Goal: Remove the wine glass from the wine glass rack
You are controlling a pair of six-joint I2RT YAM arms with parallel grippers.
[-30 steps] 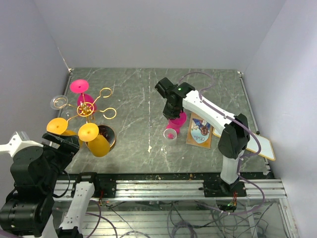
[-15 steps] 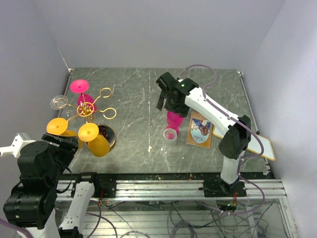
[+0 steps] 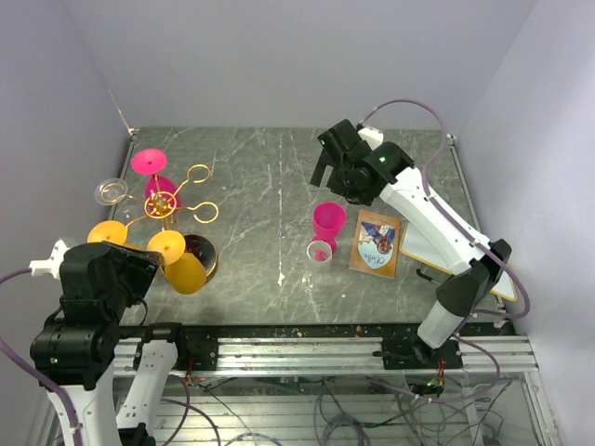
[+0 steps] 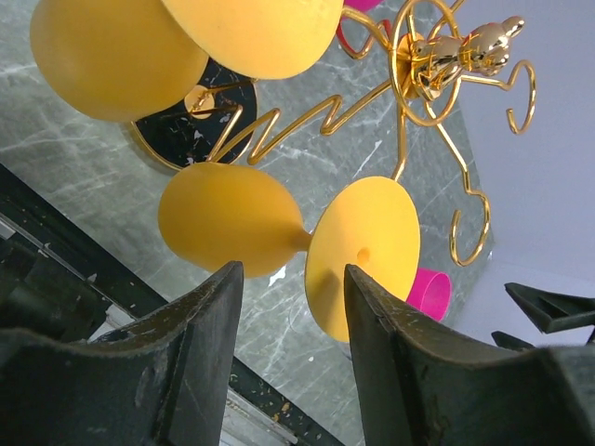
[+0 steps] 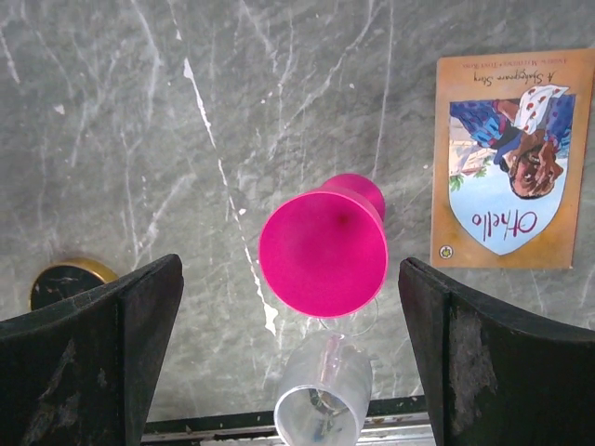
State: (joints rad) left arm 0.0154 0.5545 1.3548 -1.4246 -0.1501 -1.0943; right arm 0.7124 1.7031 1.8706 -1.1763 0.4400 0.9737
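My left gripper (image 4: 293, 279) is bracketing the yellow wine glass (image 4: 232, 218) stem mid-frame, jaws part-open, nothing gripped, for unhooking off the wine glass rack (image 4: 428, 65); my right gripper (image 5: 290, 269) is hovering wide-open, empty.

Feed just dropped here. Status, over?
Right claw open over pink glass on table. Left claw open at yellow glass on rack. Nothing between them.

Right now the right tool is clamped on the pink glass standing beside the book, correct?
No. The right tool is open, its fingers wide of the pink glass, which stands free beside the book. The right wrist view shows it.
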